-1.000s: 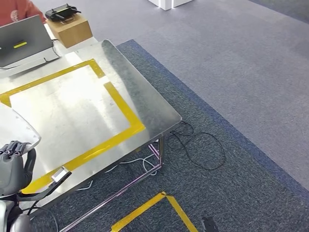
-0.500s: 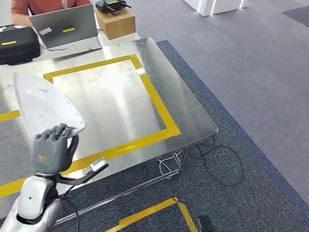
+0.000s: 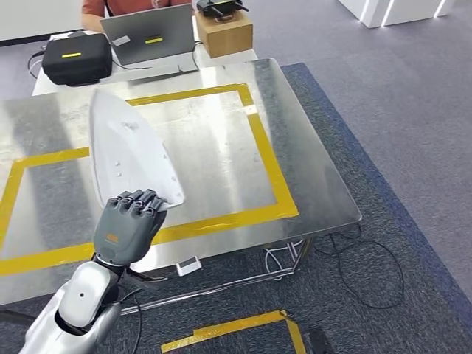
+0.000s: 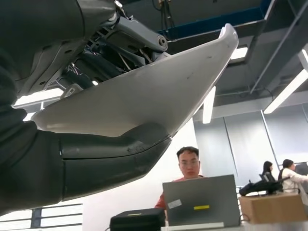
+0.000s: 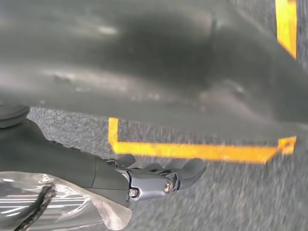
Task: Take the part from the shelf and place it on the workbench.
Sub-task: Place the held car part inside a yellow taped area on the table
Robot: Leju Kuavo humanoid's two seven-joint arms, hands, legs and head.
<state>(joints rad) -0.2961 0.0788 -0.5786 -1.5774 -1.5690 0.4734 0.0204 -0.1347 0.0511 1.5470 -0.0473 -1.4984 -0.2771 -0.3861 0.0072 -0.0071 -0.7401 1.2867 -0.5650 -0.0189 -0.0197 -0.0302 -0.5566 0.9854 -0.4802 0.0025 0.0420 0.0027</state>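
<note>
Above taped workbench [image 3: 312, 140]: left hand [image 3: 127, 228] fingers grasping one white part [image 3: 130, 151]; right hand [image 5: 152, 180] fingers released.

Table [image 3: 312, 155] is brushed metal w/ glossy yellow tape; part [image 3: 130, 151] looks smooth matt white plastic; carpet [image 3: 400, 96] rough grey; cardboard box [image 3: 226, 33].

One white part [image 3: 130, 151] at the centre, one workbench [image 3: 312, 184] beneath, one laptop [image 3: 149, 35] at twelve o'clock, one black case [image 3: 77, 57] at eleven, one cardboard box [image 3: 224, 32] at one.
</note>
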